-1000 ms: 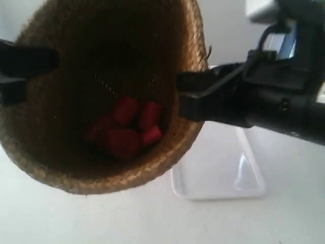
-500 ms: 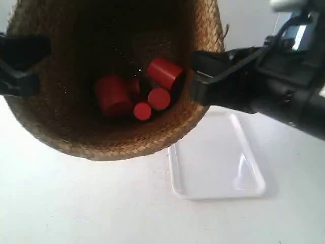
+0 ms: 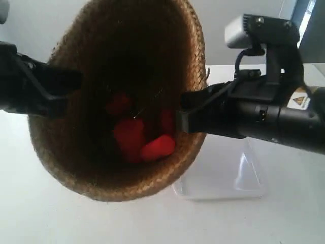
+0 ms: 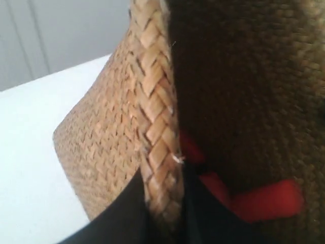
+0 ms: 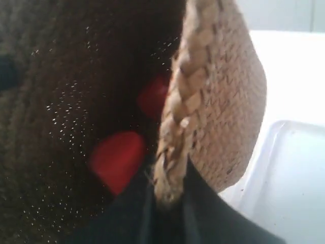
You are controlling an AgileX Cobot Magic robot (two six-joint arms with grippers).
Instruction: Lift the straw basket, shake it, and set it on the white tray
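Left pincer point(image 4: 165, 211) is clamped on the straw basket's point(image 3: 96, 173) rim. Basket's up off the table point(image 3: 45, 218), tipped mouth-first toward the camera, blurry red pieces point(image 3: 144, 145) inside. Right pincer point(image 5: 170, 203) bites the opposite rim, with the white tray point(image 3: 244, 180) lying on the table beside it.

My left claw point(image 4: 165, 216) grips the braided rim of the tall brown straw basket point(image 4: 101, 142), black fingers point(image 4: 122, 218) either side; blurred red pieces point(image 4: 264, 201) inside, white counter point(image 4: 30, 152) behind.
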